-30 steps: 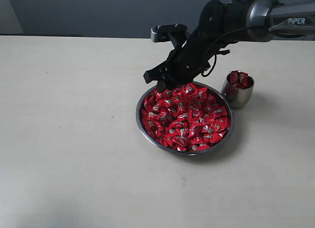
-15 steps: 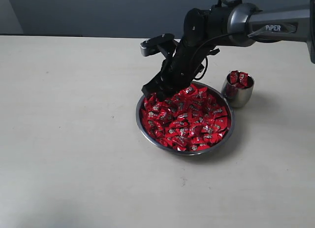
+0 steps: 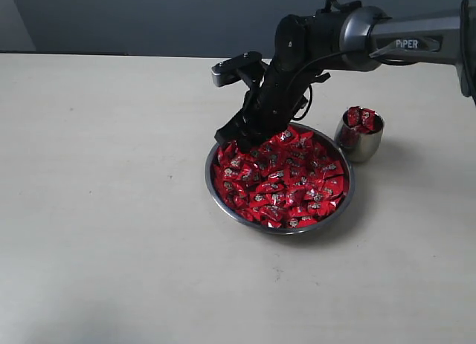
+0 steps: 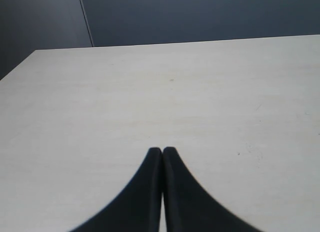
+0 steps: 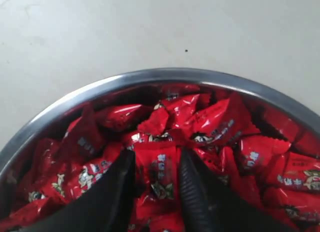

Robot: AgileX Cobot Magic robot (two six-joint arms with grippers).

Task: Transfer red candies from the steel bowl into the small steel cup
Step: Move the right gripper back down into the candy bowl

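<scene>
The right gripper point(image 5: 157, 155), fingers apart, straddles one of the red candies point(image 5: 160, 174): light, crinkly, probably slippery, best pinched across its middle. The left gripper point(image 4: 162, 153) has its fingers pressed together.

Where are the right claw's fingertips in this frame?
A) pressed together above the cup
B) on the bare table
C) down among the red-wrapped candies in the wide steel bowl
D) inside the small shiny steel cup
C: the right claw has its fingers spread either side of a red-wrapped candy inside the wide shiny steel bowl; the small shiny steel cup stands outside the bowl.
</scene>
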